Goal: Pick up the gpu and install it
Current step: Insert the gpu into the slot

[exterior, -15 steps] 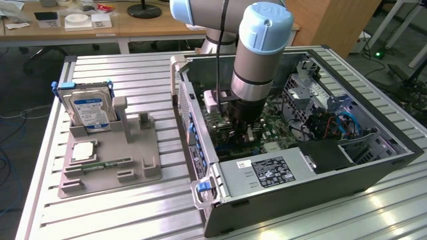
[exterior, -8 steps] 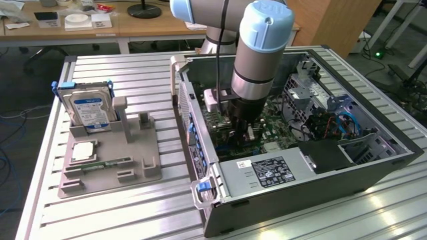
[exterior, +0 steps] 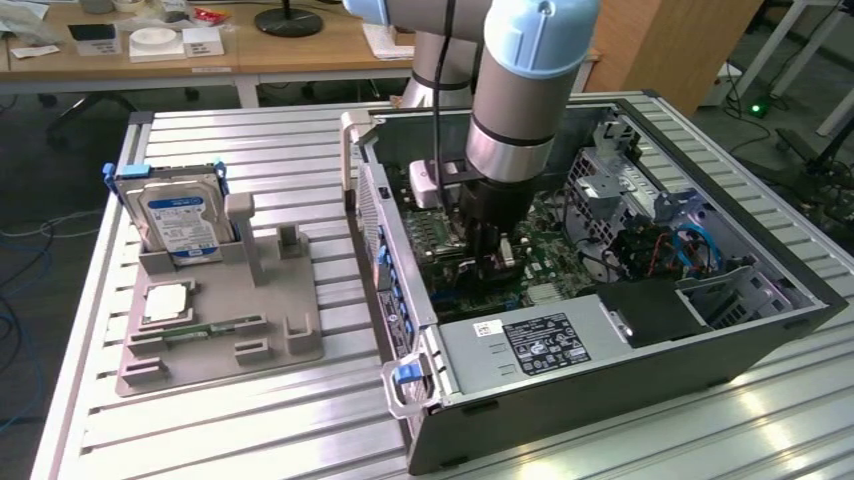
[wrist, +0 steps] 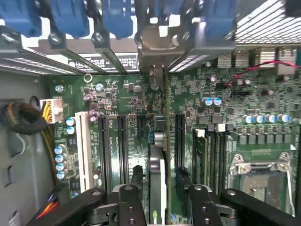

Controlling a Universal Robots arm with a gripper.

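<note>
The gpu (wrist: 159, 155) shows edge-on in the wrist view as a thin card standing upright in a motherboard slot. Its metal bracket (wrist: 157, 44) meets the case's rear wall. My gripper (wrist: 160, 181) straddles the card, with one dark finger (wrist: 137, 175) on each side and a small gap between each finger and the card, so it stands open. In the exterior view the gripper (exterior: 491, 258) reaches down inside the open computer case (exterior: 601, 345), over the green motherboard (exterior: 561, 250).
On the exterior view's left, a grey holder tray (exterior: 220, 335) carries an upright hard drive (exterior: 180, 220), a processor chip (exterior: 171, 300) and a memory stick (exterior: 200, 328). Beside the gpu are several other dark slots, a white slot (wrist: 83, 146), the processor socket (wrist: 261, 181) and a cable bundle (wrist: 23, 117).
</note>
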